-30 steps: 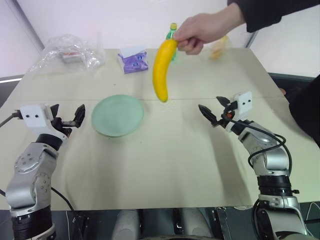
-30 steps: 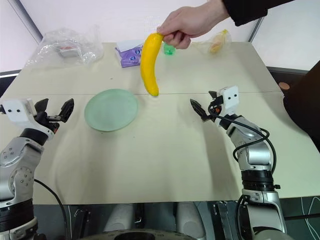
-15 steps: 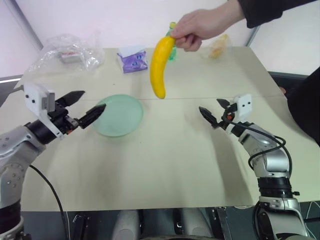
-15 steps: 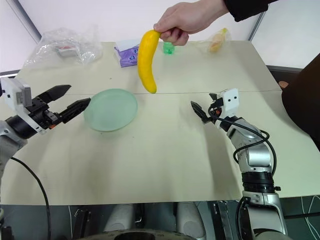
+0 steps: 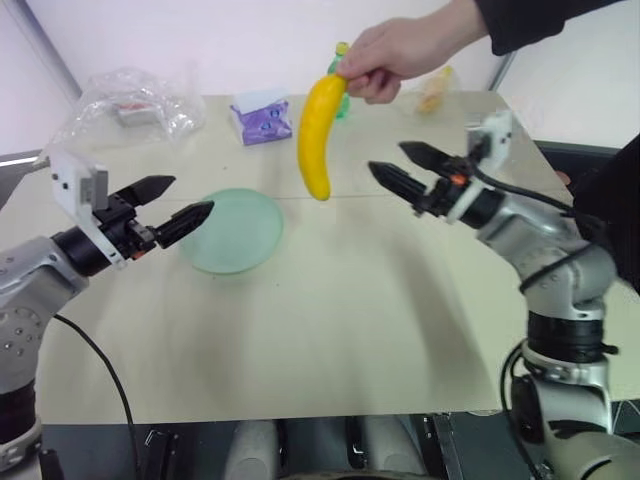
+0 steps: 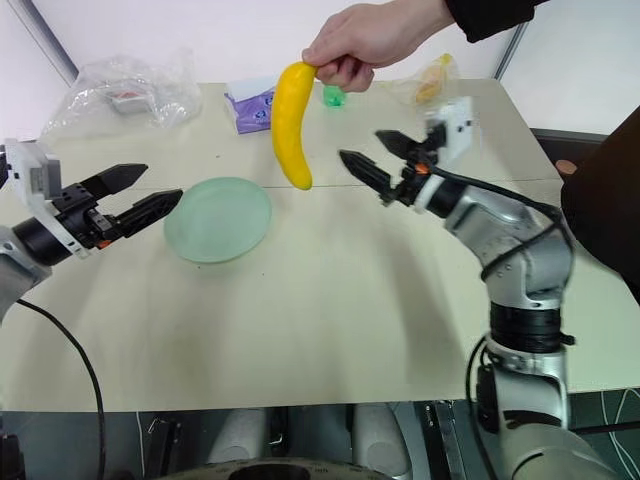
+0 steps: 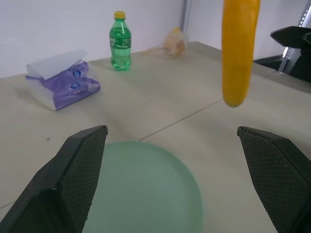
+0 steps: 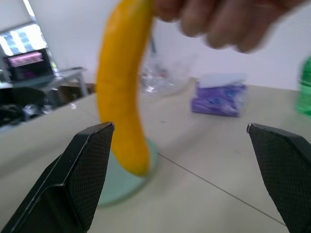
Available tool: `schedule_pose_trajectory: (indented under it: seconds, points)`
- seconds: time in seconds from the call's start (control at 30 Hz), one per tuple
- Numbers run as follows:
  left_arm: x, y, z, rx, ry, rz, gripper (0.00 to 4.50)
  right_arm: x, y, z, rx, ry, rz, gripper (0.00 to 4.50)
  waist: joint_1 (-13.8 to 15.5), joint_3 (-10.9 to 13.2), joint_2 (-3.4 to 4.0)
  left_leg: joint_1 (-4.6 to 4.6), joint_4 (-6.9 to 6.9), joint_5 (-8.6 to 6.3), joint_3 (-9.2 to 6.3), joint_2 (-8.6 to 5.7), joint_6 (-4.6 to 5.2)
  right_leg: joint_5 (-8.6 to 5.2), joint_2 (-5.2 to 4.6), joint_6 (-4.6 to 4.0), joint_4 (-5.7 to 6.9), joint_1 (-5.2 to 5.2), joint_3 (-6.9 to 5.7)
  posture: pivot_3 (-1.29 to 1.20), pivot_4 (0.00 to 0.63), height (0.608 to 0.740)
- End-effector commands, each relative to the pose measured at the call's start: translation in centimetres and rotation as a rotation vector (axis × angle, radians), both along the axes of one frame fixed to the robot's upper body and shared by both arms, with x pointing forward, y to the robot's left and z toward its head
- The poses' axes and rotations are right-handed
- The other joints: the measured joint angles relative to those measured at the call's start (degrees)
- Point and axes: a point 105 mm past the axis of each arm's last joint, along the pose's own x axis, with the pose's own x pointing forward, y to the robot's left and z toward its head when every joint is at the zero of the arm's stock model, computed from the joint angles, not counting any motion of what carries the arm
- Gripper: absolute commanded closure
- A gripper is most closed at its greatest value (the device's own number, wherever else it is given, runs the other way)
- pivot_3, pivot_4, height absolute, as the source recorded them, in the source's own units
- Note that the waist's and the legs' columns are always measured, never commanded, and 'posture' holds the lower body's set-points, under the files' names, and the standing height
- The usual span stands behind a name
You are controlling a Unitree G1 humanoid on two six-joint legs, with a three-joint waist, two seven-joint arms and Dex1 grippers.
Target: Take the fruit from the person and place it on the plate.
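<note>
The banana [image 7: 239,48] is cut off by the upper edge of the left wrist view, above the spread left gripper [image 7: 187,167], so its stem end is not seen. In the right wrist view the person's hand [image 8: 218,22] is blurred and cropped above the wide-open right gripper [image 8: 187,167], and the grip on the stem cannot be made out. Beyond the right finger, a green bottle [image 8: 305,87] is cropped by the frame edge.

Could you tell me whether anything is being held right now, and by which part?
The person's hand holds the banana by its top end, hanging above the table. The left gripper and right gripper are both open and hold nothing.
</note>
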Motion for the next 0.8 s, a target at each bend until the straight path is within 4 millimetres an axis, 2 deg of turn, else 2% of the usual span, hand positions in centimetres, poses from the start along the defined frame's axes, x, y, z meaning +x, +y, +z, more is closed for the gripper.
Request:
schedule_pose_trajectory:
  seconds: [0.03,0.27,0.47,0.57,0.7,0.73,0.8]
  points:
    - [-0.3,0.4,1.2,0.004,-0.060,0.030,0.02,-0.6,1.5,1.3,0.029,-0.040,0.053,0.00,0.2,0.0,0.00,-0.03,0.00,0.00,0.00,-0.02,0.00,0.00,-0.05,0.00,0.00,-0.02,-0.01,0.00,0.150,0.740]
    - [-0.6,0.4,1.2,-0.002,-0.072,0.057,0.02,0.4,3.9,1.2,0.060,-0.038,0.092,0.00,0.0,0.0,0.00,-0.06,0.03,0.00,0.10,-0.11,0.00,0.01,-0.21,0.02,0.00,-0.04,0.00,0.00,0.150,0.740]
    - [-0.8,0.5,1.1,-0.005,-0.074,0.074,0.02,0.5,5.3,2.1,0.082,-0.064,0.135,0.00,-0.1,0.0,0.00,-0.06,0.01,0.00,0.11,-0.09,0.00,0.02,-0.18,0.03,0.04,-0.09,0.00,0.00,0.150,0.740]
    - [-0.8,0.6,1.1,-0.007,-0.076,0.083,0.00,0.6,5.4,2.3,0.089,-0.070,0.136,0.85,0.0,0.0,0.00,-0.07,0.01,0.00,0.11,-0.09,0.00,0.02,-0.19,0.04,0.05,-0.09,-0.01,0.00,0.150,0.740]
    - [-0.8,0.6,1.1,-0.010,-0.080,0.088,0.00,0.6,5.3,2.4,0.094,-0.079,0.134,2.87,-0.1,0.0,0.00,-0.07,0.01,0.00,0.12,-0.09,0.00,0.02,-0.19,0.03,0.05,-0.10,-0.01,0.00,0.150,0.740]
    - [-0.7,0.6,1.1,-0.011,-0.080,0.089,0.00,0.6,5.3,2.5,0.093,-0.083,0.135,3.19,-0.1,0.0,0.00,-0.07,0.01,0.00,0.12,-0.09,0.00,0.02,-0.19,0.03,0.06,-0.10,-0.01,0.00,0.150,0.740]
    - [-0.7,0.6,1.0,-0.012,-0.082,0.091,0.00,0.6,5.3,2.6,0.092,-0.089,0.137,3.22,-0.1,0.0,0.00,-0.07,0.01,0.00,0.12,-0.09,0.00,0.02,-0.19,0.03,0.06,-0.11,-0.01,0.00,0.150,0.740]
